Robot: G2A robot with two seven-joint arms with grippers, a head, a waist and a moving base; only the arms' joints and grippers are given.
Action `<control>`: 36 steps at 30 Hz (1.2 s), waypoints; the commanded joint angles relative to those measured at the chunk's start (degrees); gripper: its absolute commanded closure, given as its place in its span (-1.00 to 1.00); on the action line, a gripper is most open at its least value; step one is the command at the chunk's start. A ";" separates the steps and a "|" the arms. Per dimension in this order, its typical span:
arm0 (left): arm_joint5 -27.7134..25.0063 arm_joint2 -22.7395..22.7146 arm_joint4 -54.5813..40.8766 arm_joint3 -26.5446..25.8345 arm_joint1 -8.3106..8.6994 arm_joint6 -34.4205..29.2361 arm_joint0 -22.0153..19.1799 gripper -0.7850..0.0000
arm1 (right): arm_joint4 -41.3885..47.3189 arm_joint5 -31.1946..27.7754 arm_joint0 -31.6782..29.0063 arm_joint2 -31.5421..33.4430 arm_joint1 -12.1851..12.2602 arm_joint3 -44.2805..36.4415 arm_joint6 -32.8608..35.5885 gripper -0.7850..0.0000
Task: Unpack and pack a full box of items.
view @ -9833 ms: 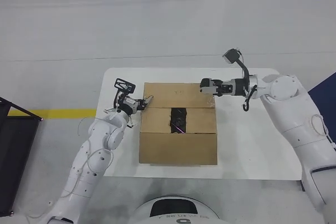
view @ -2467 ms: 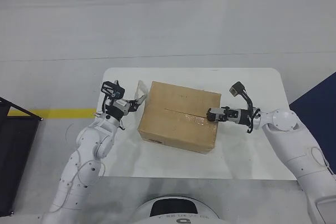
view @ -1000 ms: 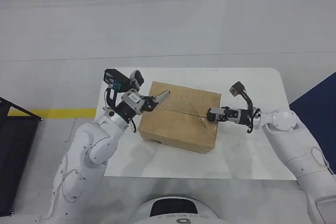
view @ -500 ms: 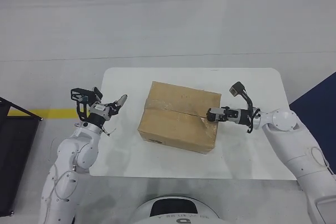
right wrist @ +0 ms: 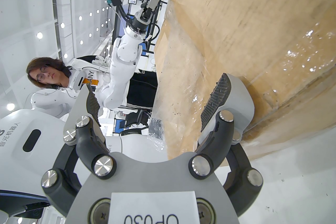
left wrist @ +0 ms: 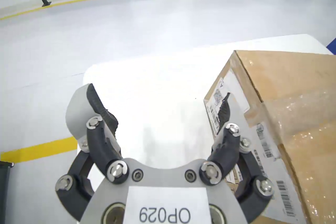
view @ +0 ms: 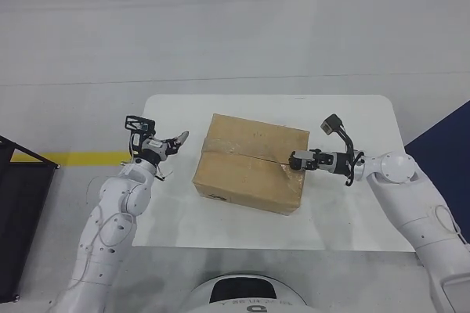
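Note:
A closed cardboard box [view: 251, 163], taped along its top seam, sits turned at an angle in the middle of the white table [view: 352, 211]. My left gripper [view: 175, 141] hangs open a short way off the box's left side, with nothing between its fingers. In the left wrist view the left gripper [left wrist: 160, 104] is over bare table, and the labelled side of the box [left wrist: 288, 104] is just beyond one fingertip. My right gripper [view: 296, 159] is open at the box's right top edge. In the right wrist view the right gripper [right wrist: 155, 101] has one finger against the taped box [right wrist: 249, 25].
The table [left wrist: 147, 78] has bare room left of the box, along the front edge and on the right side. A black rack [view: 4, 203] stands on the floor beyond the left table edge, next to a yellow floor line [view: 70, 158].
The box, open with its flaps spread at first, is now closed and turned. My left gripper left the box's top left corner, swung out left, then came partway back. The right arm moved lower, then kept still.

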 commanded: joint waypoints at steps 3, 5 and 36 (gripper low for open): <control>1.33 2.80 0.51 2.19 -0.54 0.09 -2.44 -1.00 | 0.00 0.00 0.00 0.00 0.00 0.00 0.00 -1.00; 1.71 4.08 0.96 2.86 -0.78 0.15 -3.35 -1.00 | 0.00 0.00 0.00 0.00 0.00 0.00 0.00 -1.00; 1.71 8.21 5.91 1.17 -1.35 -0.38 -3.23 -1.00 | 0.00 0.00 0.00 0.00 0.00 0.00 0.00 -1.00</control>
